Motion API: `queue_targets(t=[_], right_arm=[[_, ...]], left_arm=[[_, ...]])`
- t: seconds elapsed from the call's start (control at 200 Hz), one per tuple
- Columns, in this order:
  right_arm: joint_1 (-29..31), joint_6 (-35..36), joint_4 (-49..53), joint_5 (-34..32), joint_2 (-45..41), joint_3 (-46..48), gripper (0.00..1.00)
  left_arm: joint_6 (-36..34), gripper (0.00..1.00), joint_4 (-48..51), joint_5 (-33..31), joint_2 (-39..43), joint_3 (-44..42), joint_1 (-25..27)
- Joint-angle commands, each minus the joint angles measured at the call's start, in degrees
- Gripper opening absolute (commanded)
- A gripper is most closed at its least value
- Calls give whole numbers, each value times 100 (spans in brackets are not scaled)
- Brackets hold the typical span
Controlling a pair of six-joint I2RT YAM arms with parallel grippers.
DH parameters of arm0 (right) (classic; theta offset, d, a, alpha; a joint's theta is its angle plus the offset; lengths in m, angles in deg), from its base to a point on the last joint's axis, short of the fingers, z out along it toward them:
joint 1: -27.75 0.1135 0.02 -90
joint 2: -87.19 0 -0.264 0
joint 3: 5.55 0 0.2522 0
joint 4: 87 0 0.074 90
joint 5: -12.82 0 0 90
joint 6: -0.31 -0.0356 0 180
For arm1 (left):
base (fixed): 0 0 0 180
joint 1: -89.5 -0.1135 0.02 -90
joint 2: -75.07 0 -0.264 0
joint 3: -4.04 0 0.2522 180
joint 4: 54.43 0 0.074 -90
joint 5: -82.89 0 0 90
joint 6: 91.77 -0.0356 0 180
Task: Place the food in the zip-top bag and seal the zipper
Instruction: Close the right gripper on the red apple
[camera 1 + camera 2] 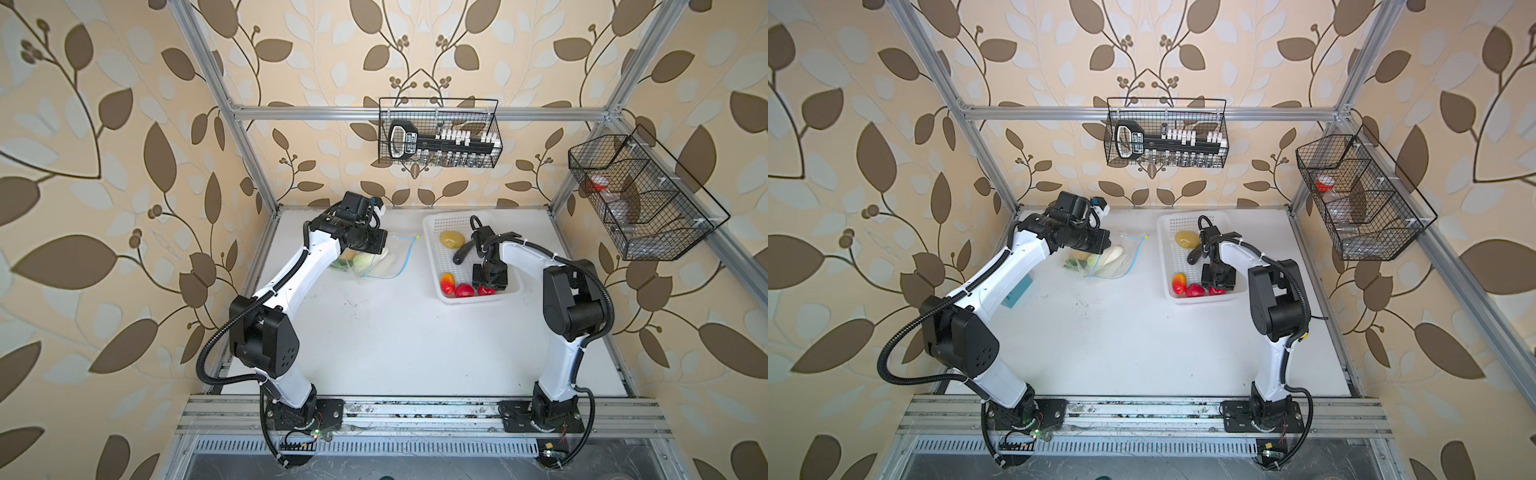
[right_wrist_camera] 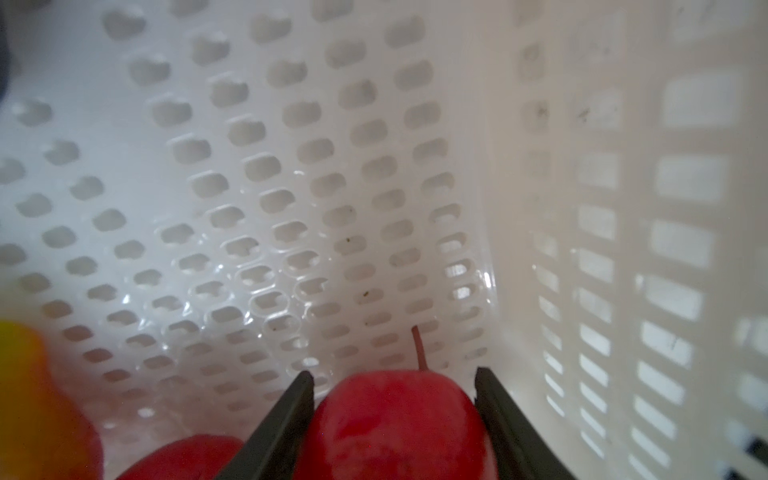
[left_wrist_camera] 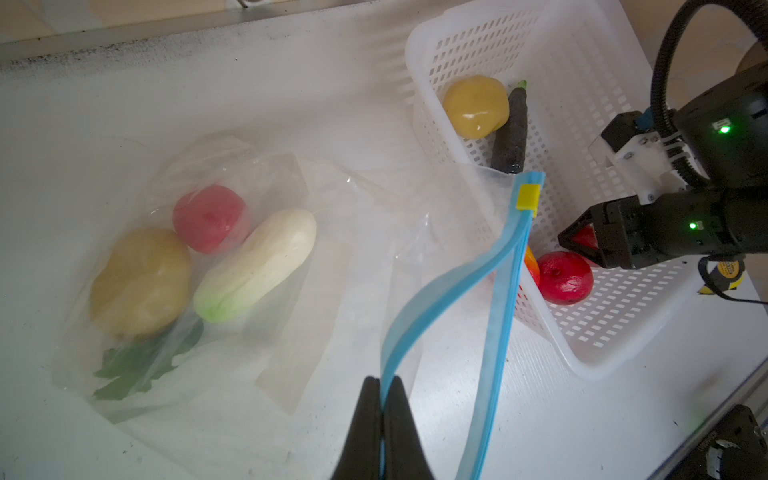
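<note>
The left fingers (image 3: 363,419) pinch the zipper (image 3: 505,311), holding the bag (image 3: 324,266) open on the table (image 3: 208,104); the right fingers (image 2: 286,419) straddle an apple (image 2: 399,424) in the basket (image 2: 291,166), grip uncertain; close squarely, lift straight up.

left gripper (image 3: 382,380): hidden under its own wrist in both top views; its fingers (image 3: 363,432) ran off the frame edge in the left wrist view.
right gripper (image 2: 394,372): tips covered by its body in both top views; unclear whether it pressed the red apple (image 2: 399,419) or merely flanked it.
red apple: cut off by the frame edge.
mango (image 2: 18,374): a blurred yellow-orange smear, cropped.
eggplant (image 3: 510,133): one end hidden behind the zip-top bag (image 3: 316,291).
zipper (image 3: 505,291): ran out of frame.
teal object (image 1: 1018,293): mostly behind the left arm (image 1: 1000,270); kind unclear.
wire basket (image 1: 636,199): contents too small to identify.
</note>
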Motion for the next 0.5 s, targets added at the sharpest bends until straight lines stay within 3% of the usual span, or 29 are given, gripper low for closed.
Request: queue_targets(t=[0.0, 0.495], right_arm=[[-48, -27, -106, 225, -266, 123, 42], [-210, -305, -980, 944, -909, 560, 36]], left_arm=[[64, 0, -7, 105, 19, 26, -59], [72, 0, -130, 79, 72, -113, -76]])
